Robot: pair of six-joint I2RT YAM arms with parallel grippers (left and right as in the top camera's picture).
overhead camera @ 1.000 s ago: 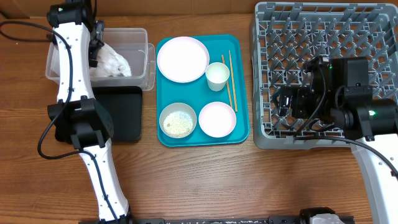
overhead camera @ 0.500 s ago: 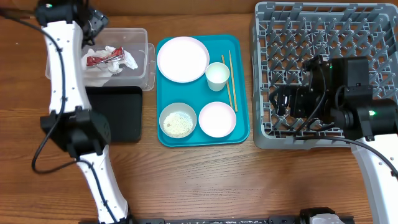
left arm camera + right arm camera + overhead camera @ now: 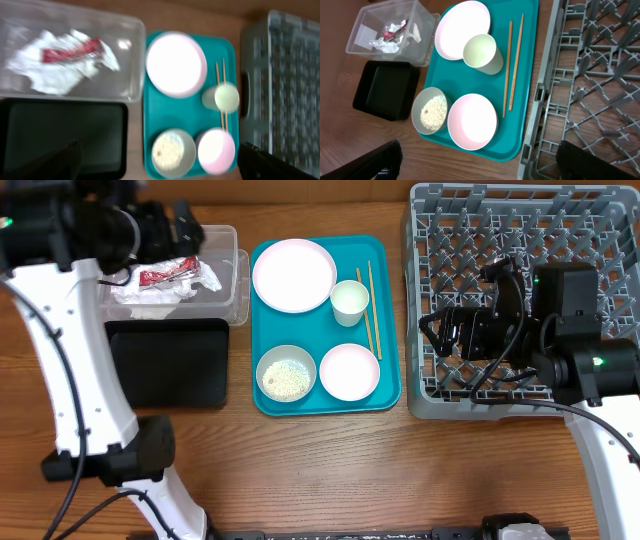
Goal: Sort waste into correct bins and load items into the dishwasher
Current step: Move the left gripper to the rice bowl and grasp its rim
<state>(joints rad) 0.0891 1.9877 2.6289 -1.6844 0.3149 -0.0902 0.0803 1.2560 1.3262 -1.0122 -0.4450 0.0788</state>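
1. Far left, at the top: left gripper (image 3: pixel 185 232), jaws spread wide with nothing between them, raised high by the far edge of the clear tub (image 3: pixel 236 260).
2. Inside the tub: red wrapper (image 3: pixel 166 275) lying on crumpled white napkins (image 3: pixel 150 292), near the middle.
3. Just in front of the tub: black tray (image 3: pixel 170 360), flat on the wooden table (image 3: pixel 320 470).
4. Right of both bins: teal tray (image 3: pixel 320 330), not touching either.
5. On the teal tray, far side: white plate (image 3: pixel 293 275), then the upright cup (image 3: pixel 349 302) just beside it.
6. Along the tray's right edge: 2 chopsticks (image 3: pixel 367 305), side by side, close to the cup.
7. On the tray's near side: rice bowl (image 3: pixel 286 373) at left holding loose rice (image 3: pixel 284 380), and the second bowl (image 3: pixel 349 371) just to its right.
8. Far right: grey dish rack (image 3: pixel 590 220), close beside the teal tray.
9. Over the rack's left part: right gripper (image 3: pixel 435 338), fingers parted wide, grasping nothing.
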